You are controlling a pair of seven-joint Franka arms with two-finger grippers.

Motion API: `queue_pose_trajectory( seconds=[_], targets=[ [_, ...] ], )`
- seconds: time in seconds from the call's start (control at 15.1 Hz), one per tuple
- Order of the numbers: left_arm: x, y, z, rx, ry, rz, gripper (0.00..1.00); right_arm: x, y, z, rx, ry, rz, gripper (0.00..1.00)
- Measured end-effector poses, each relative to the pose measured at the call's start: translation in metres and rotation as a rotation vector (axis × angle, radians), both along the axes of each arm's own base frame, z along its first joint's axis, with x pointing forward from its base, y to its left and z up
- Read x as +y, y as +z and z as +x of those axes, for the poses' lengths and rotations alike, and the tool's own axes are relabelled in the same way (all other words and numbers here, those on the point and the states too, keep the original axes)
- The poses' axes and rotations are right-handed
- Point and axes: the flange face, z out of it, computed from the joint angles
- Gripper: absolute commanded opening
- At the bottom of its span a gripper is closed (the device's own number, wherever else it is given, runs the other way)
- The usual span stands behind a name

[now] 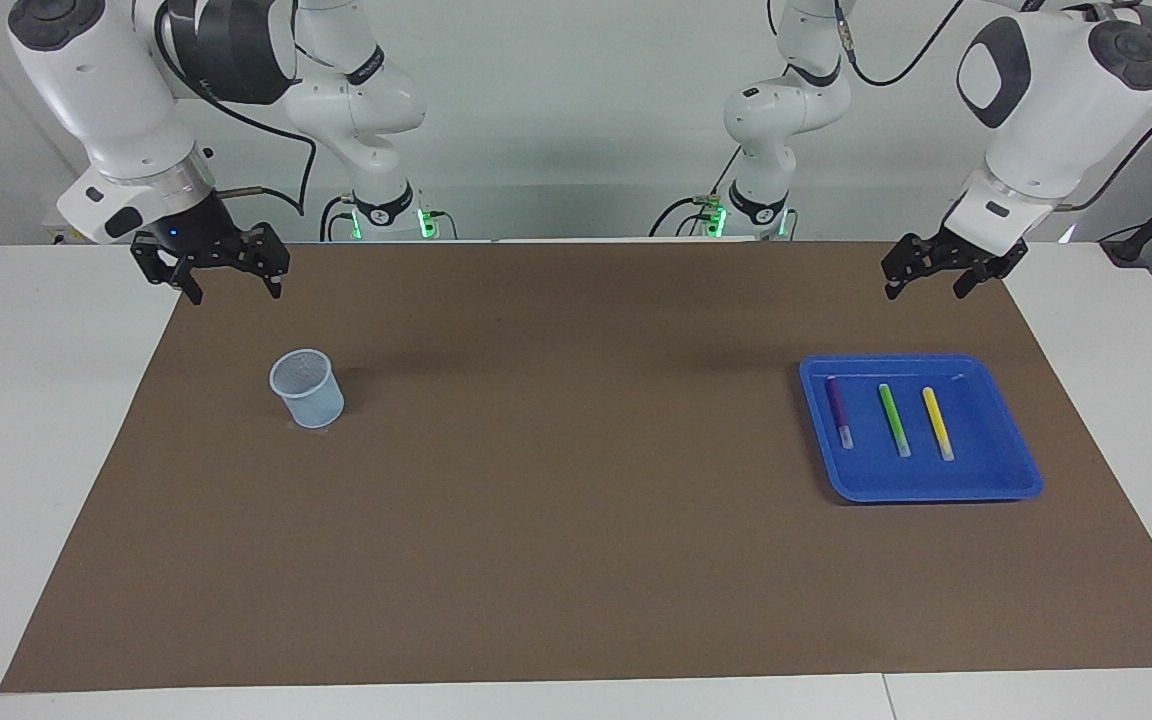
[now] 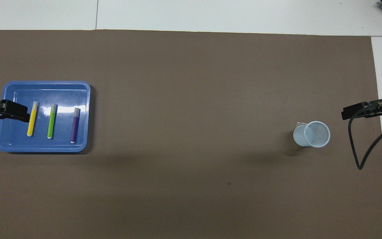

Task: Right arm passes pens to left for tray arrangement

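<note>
The blue tray [image 1: 921, 485] lies on the brown mat toward the left arm's end of the table. Three pens rest side by side in it: purple [image 1: 839, 410], green [image 1: 893, 418] and yellow [image 1: 937, 422]. High in the air, my left gripper [image 1: 926, 290] is open and holds nothing. From overhead, the left gripper [image 2: 15, 111] overlaps the tray [image 2: 41, 148] rim beside the yellow pen [image 2: 31, 119]; the green pen [image 2: 51, 121] and purple pen [image 2: 75, 125] lie clear of it. My right gripper [image 1: 234, 293] waits open and empty over the middle of the mat's edge at its own end.
A small pale blue mesh cup [image 1: 307, 388] stands upright on the mat toward the right arm's end, with nothing showing inside it from overhead [image 2: 312, 134]. A black cable [image 2: 360, 146] loops down from the right wrist. White table surrounds the brown mat [image 1: 556, 500].
</note>
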Motion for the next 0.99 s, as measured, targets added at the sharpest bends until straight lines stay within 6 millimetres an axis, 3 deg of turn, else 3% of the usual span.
queue_pose_trajectory(
  seconds=[0.2, 0.53, 0.99],
  targets=[
    [0.012, 0.017, -0.006, -0.011, 0.020, -0.005, 1.00, 0.000, 0.000, 0.000, 0.000, 0.000, 0.000, 1.00],
    [0.010, 0.039, -0.021, -0.034, 0.016, -0.008, 1.00, 0.000, 0.000, 0.000, 0.000, 0.000, 0.000, 1.00],
    [0.002, 0.033, -0.022, -0.036, 0.001, -0.009, 1.00, 0.000, 0.000, 0.000, 0.000, 0.000, 0.000, 1.00]
  ],
)
